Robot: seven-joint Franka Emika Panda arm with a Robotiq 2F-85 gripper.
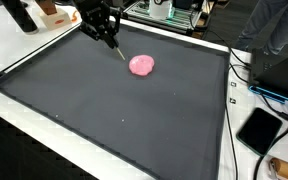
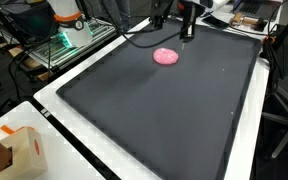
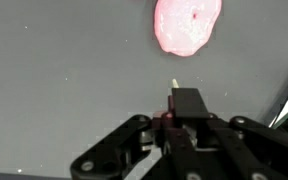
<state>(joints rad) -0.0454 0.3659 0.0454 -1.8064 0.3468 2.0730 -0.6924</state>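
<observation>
So the biggest thing here is a dark mat (image 1: 114, 110) that fills most of both exterior views and sits on a white table (image 1: 14, 50) that pokes out around its edges. The gripper (image 1: 111, 40) hangs over the far end of the mat, in the upper left of the frame in an exterior view and at top centre from the opposite side (image 2: 187, 33). In the wrist view it comes in from the bottom middle (image 3: 181, 118), and its fingers are pinched together on a thin stick (image 3: 171, 84) with a pale tip that points up the frame. Over in the lower left corner of an exterior view there's a cardboard box (image 2: 19, 150) sitting off the mat, and a black phone (image 1: 259, 130) lies on the table at the lower right. The pink blob (image 1: 141, 65) rests flat on the mat, upper middle of the frame, just right of the stick's tip (image 1: 118, 52) and close to it but not touching. In the wrist view the blob (image 3: 187, 25) is at the top edge, with a gap of bare mat between it and the tip.
</observation>
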